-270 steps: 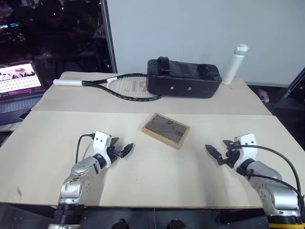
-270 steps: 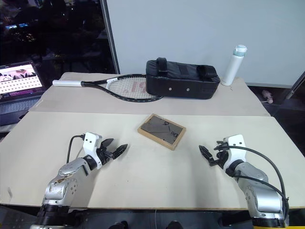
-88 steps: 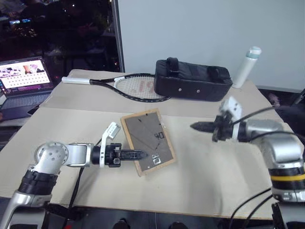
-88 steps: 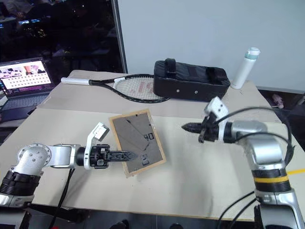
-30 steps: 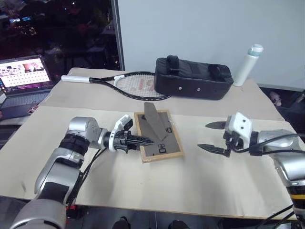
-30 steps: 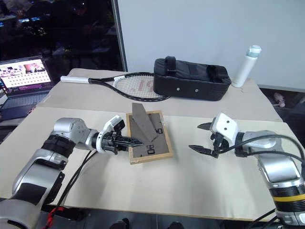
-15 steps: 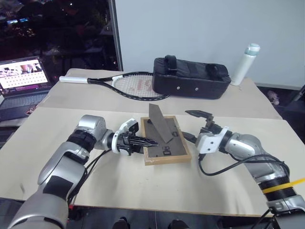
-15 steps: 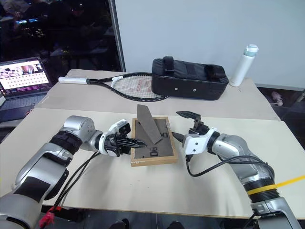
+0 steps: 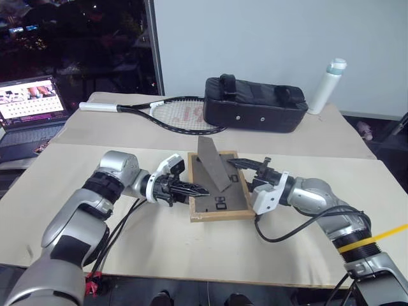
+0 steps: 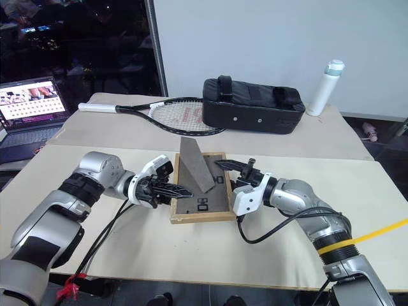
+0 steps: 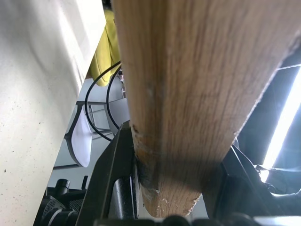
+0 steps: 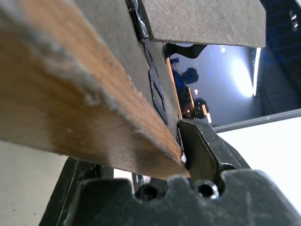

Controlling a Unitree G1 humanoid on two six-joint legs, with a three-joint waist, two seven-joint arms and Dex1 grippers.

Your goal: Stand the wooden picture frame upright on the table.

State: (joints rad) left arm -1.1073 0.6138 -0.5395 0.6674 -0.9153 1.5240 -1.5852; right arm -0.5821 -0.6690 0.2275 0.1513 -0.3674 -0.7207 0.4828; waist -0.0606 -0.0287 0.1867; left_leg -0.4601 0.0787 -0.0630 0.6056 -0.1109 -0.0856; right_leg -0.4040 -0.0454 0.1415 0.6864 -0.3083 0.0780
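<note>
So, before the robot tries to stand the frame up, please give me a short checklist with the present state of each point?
1. Left gripper clamped on the wooden picture frame: ok; the left wrist view shows the wood edge between its fingers.
2. Right gripper gripping the opposite edge: cannot tell; one finger is above the back panel and one below the edge, but firm contact is unclear.
3. Fold-out stand opened: ok; it sticks up from the dark back.
4. Frame off the table: ok; it is held tilted, back side up.
5. Bare table around the frame for setting it down: ok; racket and black bag lie far behind.
</note>
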